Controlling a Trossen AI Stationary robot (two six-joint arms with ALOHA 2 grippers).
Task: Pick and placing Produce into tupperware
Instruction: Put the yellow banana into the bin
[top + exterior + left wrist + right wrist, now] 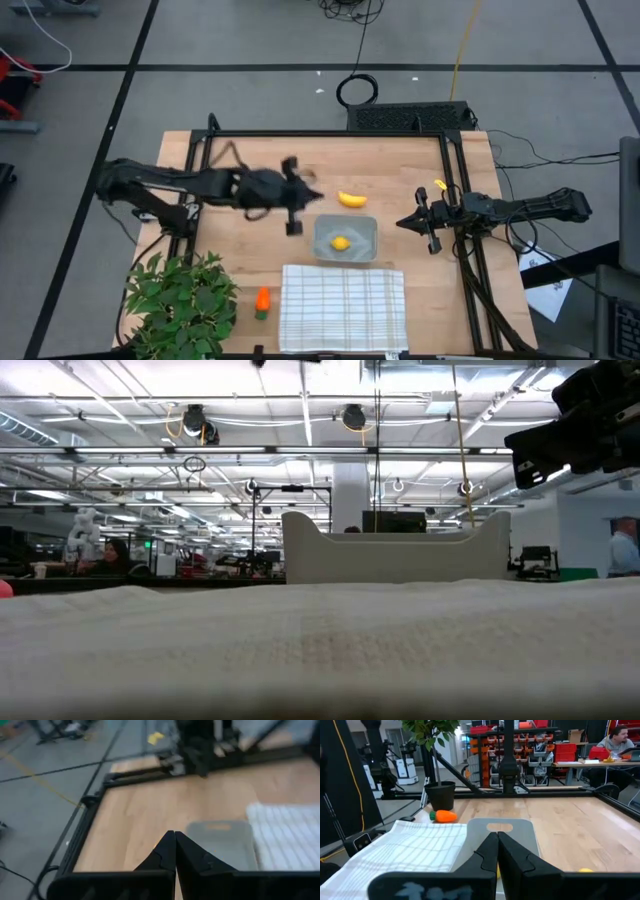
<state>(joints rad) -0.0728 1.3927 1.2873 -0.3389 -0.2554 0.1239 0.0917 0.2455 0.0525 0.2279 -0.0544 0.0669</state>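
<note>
The translucent grey tupperware (345, 238) stands on the wooden table just beyond the white checked cloth (342, 307). A yellow lemon-like piece (340, 242) lies on the container's floor. The yellow banana (351, 199) lies on the table beyond the container's far side. The orange carrot (262, 302) lies near the front edge, between the plant and the cloth. My left gripper (312, 196) hangs shut above the table, left of the banana, and holds nothing; its wrist view shows the shut fingertips (175, 839) before the tupperware (220, 845). My right gripper (405, 222) waits shut to the container's right.
A leafy green plant (180, 300) stands at the near left corner, next to the carrot (443, 816). A black frame (330, 135) borders the table's far and side edges. Bare wood lies left of the tupperware (500, 832) and right of the cloth (415, 845).
</note>
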